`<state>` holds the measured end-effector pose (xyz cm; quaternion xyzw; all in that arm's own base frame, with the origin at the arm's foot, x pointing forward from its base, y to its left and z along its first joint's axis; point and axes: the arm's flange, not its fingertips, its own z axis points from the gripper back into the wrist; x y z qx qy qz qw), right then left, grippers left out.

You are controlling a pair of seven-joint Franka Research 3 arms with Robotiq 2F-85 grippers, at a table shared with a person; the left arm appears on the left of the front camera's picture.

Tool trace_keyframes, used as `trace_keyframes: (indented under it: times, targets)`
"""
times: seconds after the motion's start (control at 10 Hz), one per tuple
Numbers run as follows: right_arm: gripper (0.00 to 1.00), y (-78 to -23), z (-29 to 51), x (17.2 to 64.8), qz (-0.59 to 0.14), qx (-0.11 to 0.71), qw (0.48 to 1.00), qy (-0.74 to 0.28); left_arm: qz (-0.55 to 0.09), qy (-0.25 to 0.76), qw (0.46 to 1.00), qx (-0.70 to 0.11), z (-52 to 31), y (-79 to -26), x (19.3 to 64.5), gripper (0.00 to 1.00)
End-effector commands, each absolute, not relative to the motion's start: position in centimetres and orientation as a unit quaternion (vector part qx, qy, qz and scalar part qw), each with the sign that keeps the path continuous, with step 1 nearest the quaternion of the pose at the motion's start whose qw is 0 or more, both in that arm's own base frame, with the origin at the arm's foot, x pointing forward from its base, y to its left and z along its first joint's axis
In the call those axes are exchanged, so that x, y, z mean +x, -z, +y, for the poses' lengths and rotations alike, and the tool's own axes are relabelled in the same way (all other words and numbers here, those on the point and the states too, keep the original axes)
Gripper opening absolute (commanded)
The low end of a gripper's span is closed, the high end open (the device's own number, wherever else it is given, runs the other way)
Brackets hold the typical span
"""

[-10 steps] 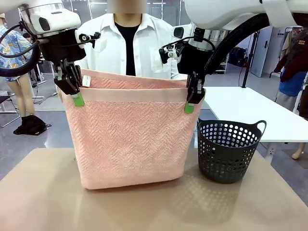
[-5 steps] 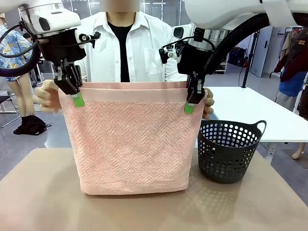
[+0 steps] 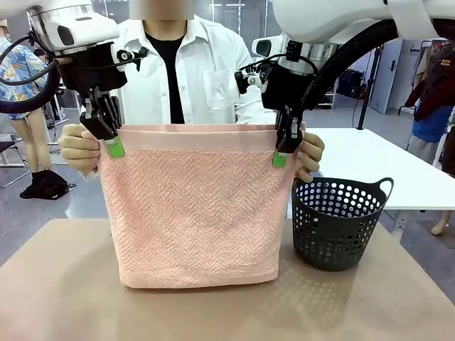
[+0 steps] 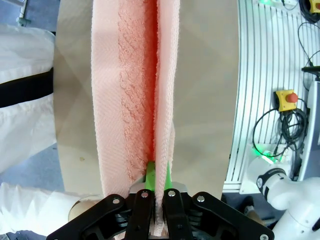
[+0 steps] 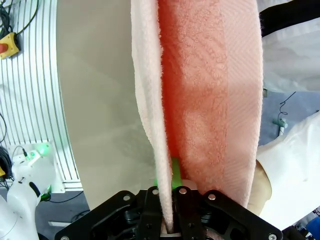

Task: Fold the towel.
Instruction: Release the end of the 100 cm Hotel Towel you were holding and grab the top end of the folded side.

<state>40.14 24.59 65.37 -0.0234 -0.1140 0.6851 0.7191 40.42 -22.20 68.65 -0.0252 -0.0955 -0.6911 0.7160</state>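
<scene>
Pink towel (image 3: 192,213) hangs folded. My left end effector (image 3: 114,145) and right end effector (image 3: 280,156) each pinch its top tight.

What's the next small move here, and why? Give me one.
Likely open both grippers and hand the towel over: the left gripper and right gripper each pinch a top corner of the near layer, the person's hands grip the far layer level with them, and the fold reaches the table.
</scene>
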Motion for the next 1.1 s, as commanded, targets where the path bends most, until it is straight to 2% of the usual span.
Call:
trace_keyframes:
  times: [0.0, 0.6, 0.7, 0.8, 0.9, 1.0]
  targets:
    - [0.0, -65.3, 24.5, 40.2, -0.114, -0.025, 0.72, -0.684, -0.097, 0.692, 0.715, -0.024, -22.1, -68.8, 40.4, 0.0]
    - [0.0, -65.3, 24.5, 40.2, -0.114, -0.025, 0.72, -0.684, -0.097, 0.692, 0.715, -0.024, -22.1, -68.8, 40.4, 0.0]
    - [0.03, -65.4, 24.6, 40.1, -0.114, -0.023, 0.719, -0.685, -0.096, 0.691, 0.716, -0.025, -22.2, -68.7, 40.4, 0.23]
    - [0.39, -65.7, 24.2, 39.9, -0.121, -0.022, 0.718, -0.685, -0.105, 0.71, 0.696, -0.025, -22.2, -69.0, 40.1, 0.35]
    - [0.39, -65.7, 23.9, 39.7, -0.118, -0.019, 0.723, -0.681, -0.105, 0.709, 0.697, -0.026, -22.2, -69.2, 39.9, 0.56]
    - [0.74, -65.7, 23.5, 39.5, -0.119, -0.018, 0.73, -0.672, -0.108, 0.705, 0.701, -0.027, -22.1, -69.4, 39.8, 0.68]
